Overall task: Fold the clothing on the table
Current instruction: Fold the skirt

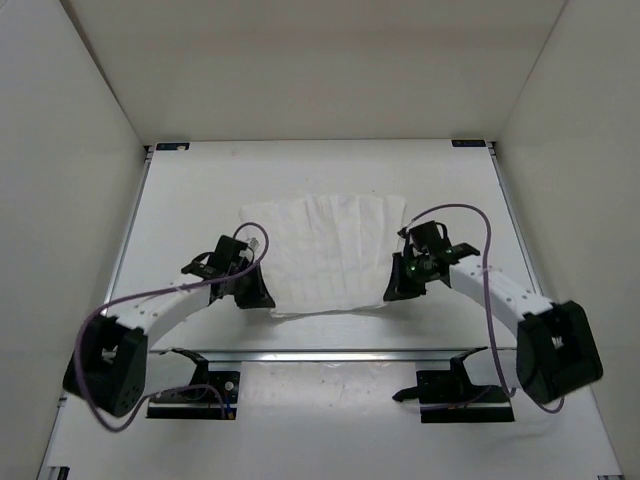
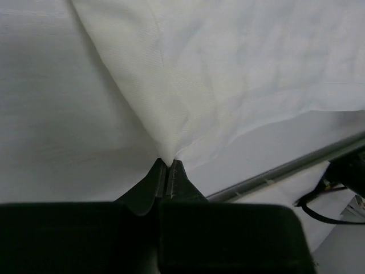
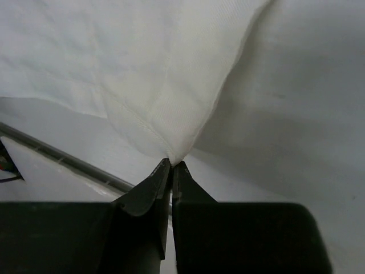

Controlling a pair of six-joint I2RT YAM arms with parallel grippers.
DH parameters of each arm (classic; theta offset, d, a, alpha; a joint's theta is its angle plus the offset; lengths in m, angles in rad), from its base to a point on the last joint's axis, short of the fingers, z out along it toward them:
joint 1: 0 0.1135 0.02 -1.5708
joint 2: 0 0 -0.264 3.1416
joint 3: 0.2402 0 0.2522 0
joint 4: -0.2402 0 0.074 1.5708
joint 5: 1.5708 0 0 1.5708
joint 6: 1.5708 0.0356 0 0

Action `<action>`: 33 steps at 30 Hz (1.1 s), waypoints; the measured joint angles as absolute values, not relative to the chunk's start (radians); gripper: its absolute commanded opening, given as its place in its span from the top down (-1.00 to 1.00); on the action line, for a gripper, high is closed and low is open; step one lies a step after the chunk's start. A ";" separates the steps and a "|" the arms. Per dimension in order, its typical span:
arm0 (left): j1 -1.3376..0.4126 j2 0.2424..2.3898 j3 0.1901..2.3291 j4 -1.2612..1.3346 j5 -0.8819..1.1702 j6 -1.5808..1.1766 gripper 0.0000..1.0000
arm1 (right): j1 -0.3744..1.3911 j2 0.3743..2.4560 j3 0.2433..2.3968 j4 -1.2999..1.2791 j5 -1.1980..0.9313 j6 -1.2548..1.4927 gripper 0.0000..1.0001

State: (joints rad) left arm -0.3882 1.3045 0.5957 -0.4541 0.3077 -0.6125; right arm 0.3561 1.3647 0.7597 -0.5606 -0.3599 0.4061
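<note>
A soft white fabric garment with faint straight crease lines, the clothing (image 1: pixel 325 255), lies about midway between the left and right edges of the large flat matte white table (image 1: pixel 190 200). It sits nearer the far edge than the near one. Its far edge runs roughly level with the far edge of the table and leaves a broad bare band up to the two small black corner marks (image 1: pixel 172 146). Bare strips of table also lie between the garment's sides and the left and right edges, where the white enclosure walls (image 1: pixel 70 200) stand.

The garment's near edge lies just short of the thin metal rail (image 1: pixel 330 355) that crosses the table at the near side.

The left gripper (image 1: pixel 260 298) is at the garment's near left corner. In the left wrist view its black fingers (image 2: pixel 155 182) are pressed together on the cloth (image 2: pixel 228 68), which is drawn to a point at the tips (image 2: pixel 167 165) and fans out from there, with the rail (image 2: pixel 285 171) close on one side.

The right gripper (image 1: pixel 392 293) is at the near right corner. In the right wrist view its tips (image 3: pixel 171 165) are likewise pinched on a peak of the fabric (image 3: pixel 114 57), with a stitched hem running into the grip and the rail (image 3: pixel 57 160) just beside.

The stretch of near edge between the two grippers is free. Purple cables (image 1: pixel 470 215) loop off both arms above the table.
</note>
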 measured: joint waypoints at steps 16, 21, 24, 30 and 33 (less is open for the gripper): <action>-0.429 0.579 0.496 -0.742 0.307 -0.733 1.00 | 0.424 0.690 0.567 -0.796 -0.424 0.588 0.99; -0.394 0.495 0.529 -0.799 0.360 -0.779 1.00 | 0.352 0.592 0.604 -0.902 -0.524 0.592 1.00; -0.367 0.539 0.561 -0.764 0.382 -0.797 1.00 | 0.268 0.642 0.657 -0.912 -0.591 0.567 1.00; -0.273 0.771 0.568 -0.476 0.415 -0.888 1.00 | 0.060 0.902 0.772 -0.698 -0.736 0.604 1.00; -0.219 0.959 0.596 -0.302 0.418 -0.944 0.66 | 0.009 1.089 0.773 -0.442 -0.794 0.699 1.00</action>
State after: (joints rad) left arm -0.2192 0.9592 0.5957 -0.3019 0.4179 -0.9436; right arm 0.0093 1.0885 0.7731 -0.4416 -0.7940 0.6991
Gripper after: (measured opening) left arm 0.035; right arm 0.007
